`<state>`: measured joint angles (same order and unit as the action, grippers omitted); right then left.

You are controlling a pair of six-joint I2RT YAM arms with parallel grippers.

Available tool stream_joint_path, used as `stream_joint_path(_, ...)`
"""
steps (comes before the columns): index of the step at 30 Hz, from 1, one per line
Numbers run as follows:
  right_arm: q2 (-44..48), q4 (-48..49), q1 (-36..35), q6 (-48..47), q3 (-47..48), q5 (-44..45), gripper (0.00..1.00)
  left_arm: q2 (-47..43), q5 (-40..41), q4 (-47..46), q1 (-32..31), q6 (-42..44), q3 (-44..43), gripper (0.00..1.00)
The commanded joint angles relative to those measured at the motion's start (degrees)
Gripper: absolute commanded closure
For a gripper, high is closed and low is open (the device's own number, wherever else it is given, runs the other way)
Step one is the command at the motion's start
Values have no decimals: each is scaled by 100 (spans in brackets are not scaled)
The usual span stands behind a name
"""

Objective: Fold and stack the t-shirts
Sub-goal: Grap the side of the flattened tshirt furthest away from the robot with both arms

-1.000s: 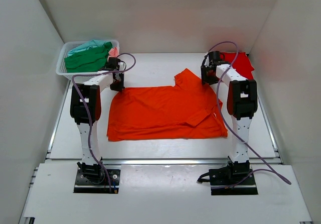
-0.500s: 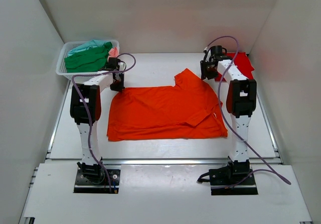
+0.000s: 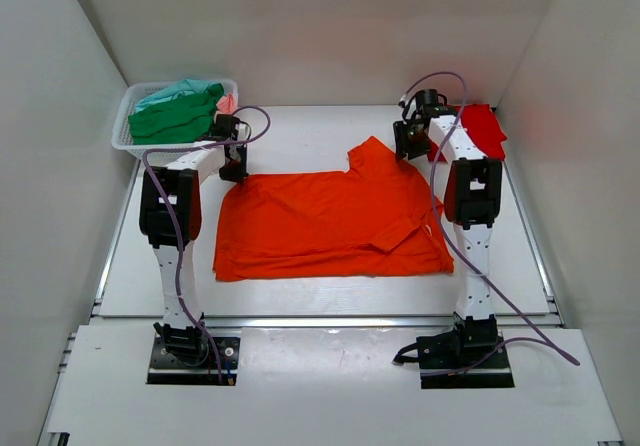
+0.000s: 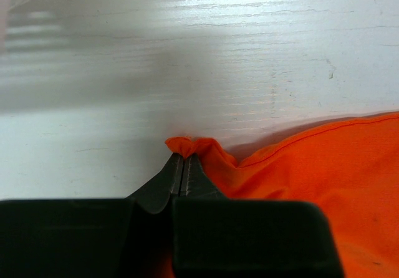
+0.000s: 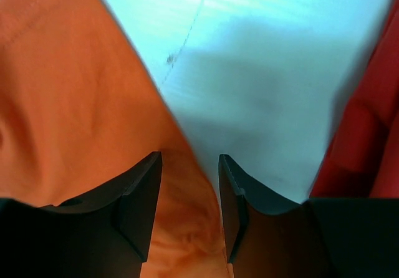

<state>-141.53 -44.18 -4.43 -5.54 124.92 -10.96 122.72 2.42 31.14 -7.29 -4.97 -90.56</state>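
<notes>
Pinching the far-left corner of the orange t-shirt (image 3: pixel 330 221), the left gripper (image 4: pixel 182 166) is sitting fully closed on a small bunch of hem against the white table (image 3: pixel 300 136). Across the spread cloth, the right gripper (image 5: pixel 189 161) is hanging with jaws partly apart, holding nothing and straddling the shirt's far-right edge near the red t-shirt (image 3: pixel 482 126). By my judgement it is needing to close on that edge alone, so both corners lift level.

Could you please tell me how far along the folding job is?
Looks done: one red t-shirt sits far right. In hand: left gripper pinches a corner of the flat, unfolded orange t-shirt; right gripper hangs open over its edge. Left: tees in the basket.
</notes>
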Motion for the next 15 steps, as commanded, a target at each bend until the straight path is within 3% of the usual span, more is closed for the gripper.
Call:
stream_joint_path(1, -234, -240, -32, -175, 541, -108, 60, -398, -66, 59, 43, -4, 30, 98)
stream_joint_path(15, -647, -204, -304, -377, 955, -178, 56, -433, -48, 7, 26, -30, 48, 98)
